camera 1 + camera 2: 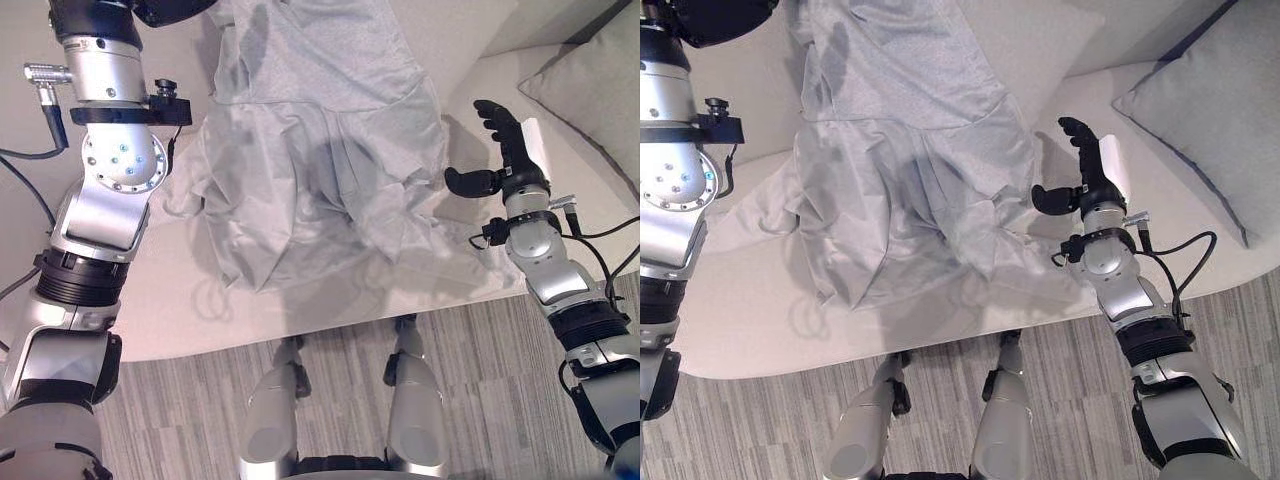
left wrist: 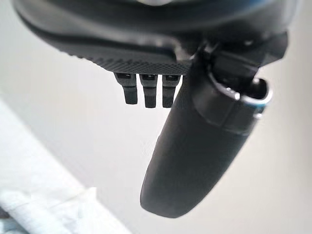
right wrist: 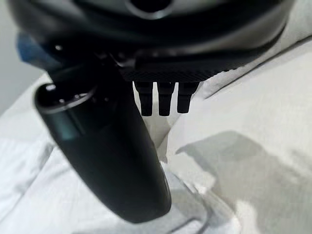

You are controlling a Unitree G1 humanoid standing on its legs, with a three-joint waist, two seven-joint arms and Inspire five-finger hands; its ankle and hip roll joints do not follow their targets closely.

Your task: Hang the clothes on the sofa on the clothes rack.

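Note:
A light grey garment [image 1: 310, 170] lies crumpled over the sofa seat [image 1: 170, 310] and runs up the backrest past the top of the eye views. My right hand [image 1: 505, 150] stands open just right of the garment's edge, fingers straight up and thumb pointing at the cloth without touching it. In its wrist view the right hand [image 3: 112, 156] holds nothing, with folds of the garment [image 3: 29, 195] past it. My left arm is raised at the upper left, and the left hand [image 1: 95, 15] sits at the frame's top edge beside the garment. The left hand [image 2: 195, 146] is open and empty in its wrist view.
A grey cushion [image 1: 1200, 110] leans at the sofa's right end, behind the right hand. The sofa's front edge meets striped grey carpet [image 1: 200, 410] below.

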